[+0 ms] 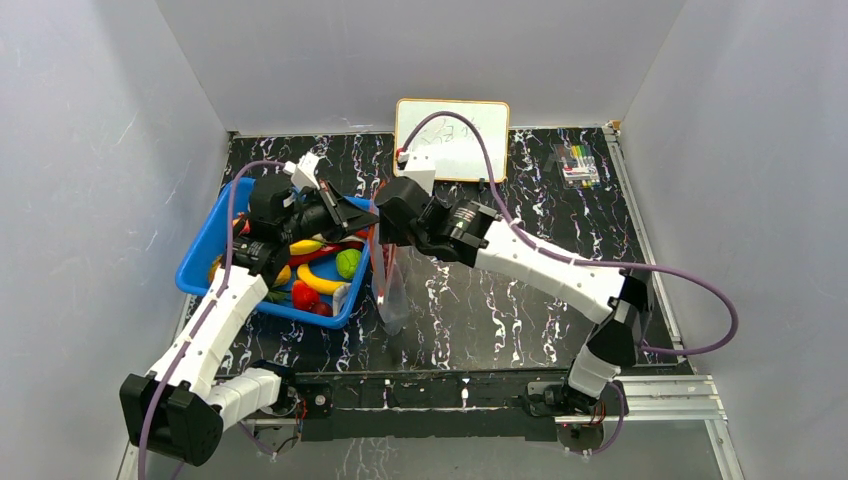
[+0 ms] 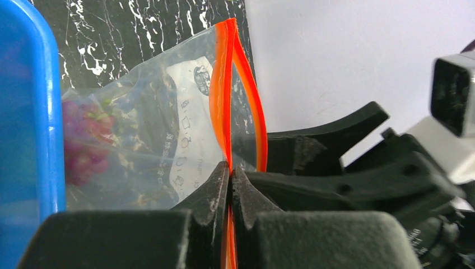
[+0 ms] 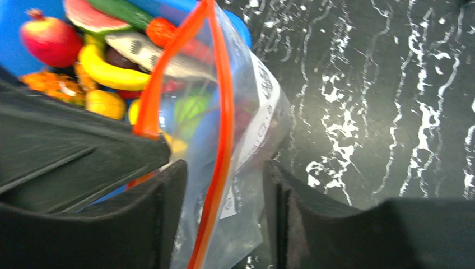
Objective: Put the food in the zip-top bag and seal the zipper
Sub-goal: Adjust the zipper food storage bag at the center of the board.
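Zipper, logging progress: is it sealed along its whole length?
No, the two orange strips of the zipper stand apart above the left gripper.

I see the clear crinkly plastic zip-top bag (image 2: pixel 162 129), glossy w/ creases; its red-orange zipper strip (image 2: pixel 224 84) is smooth plastic. Blue plastic basket (image 2: pixel 39 112) shiny. On left gripper (image 2: pixel 230 171), fingers (image 2: pixel 210 196) matt black, scuffed, rough. Black white-veined tabletop (image 3: pixel 392 84) approx semi-gloss.

I see open tabletop (image 1: pixel 500 320) right of the bag (image 1: pixel 393 300) | basket (image 2: pixel 39 112) just beside its left | left gripper (image 2: pixel 229 174) and right gripper (image 3: pixel 224 174) crowd its zipper (image 2: pixel 224 84)
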Motion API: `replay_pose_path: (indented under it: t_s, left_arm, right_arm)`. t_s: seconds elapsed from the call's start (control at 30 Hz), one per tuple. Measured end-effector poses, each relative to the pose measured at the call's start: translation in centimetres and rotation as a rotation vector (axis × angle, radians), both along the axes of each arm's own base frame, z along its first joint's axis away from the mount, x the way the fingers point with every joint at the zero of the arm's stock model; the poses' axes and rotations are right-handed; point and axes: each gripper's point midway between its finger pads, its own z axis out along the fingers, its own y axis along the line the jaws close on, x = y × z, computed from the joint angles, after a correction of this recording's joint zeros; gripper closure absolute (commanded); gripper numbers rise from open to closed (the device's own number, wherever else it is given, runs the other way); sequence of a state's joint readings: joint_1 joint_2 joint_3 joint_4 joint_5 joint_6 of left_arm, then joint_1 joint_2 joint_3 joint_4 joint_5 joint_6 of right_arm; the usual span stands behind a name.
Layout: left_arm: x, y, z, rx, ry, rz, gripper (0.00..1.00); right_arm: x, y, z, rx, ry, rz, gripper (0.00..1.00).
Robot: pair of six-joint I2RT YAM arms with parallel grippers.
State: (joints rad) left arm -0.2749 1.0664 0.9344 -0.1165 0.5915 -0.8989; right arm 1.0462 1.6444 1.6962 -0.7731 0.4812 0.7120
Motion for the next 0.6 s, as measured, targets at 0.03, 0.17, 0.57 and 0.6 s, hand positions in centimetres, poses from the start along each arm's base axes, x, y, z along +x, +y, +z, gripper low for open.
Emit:
replay_pose_path:
  t_s: [0.03,0.17,0.57,0.6]
  left_arm:
    - [-0.1,-0.1,-0.1,0.002,0.002,-0.002,1.0]
    - [-0.2,0.0,-0.4,0.023,-0.002,-0.005,1.0]
    - [0.8,2.1,-1.7,0.26,0.002,0.012,1.0]
    - [0.8,2.0,-1.9,0.263,0.006,0.006,1.0]
  right_arm:
    - [0.1,-0.2,-1.2,-0.042,0.013,-0.009,0.61]
    - [0.3,-2.0,-2.3,-0.129,0.013,-0.051,0.78]
    - [0.9,-12.0,1.3,-0.159,-0.082,-0.227,1.0]
    - [0.8,-12.1,1.6,-0.154,-0.088,-0.222,1.0]
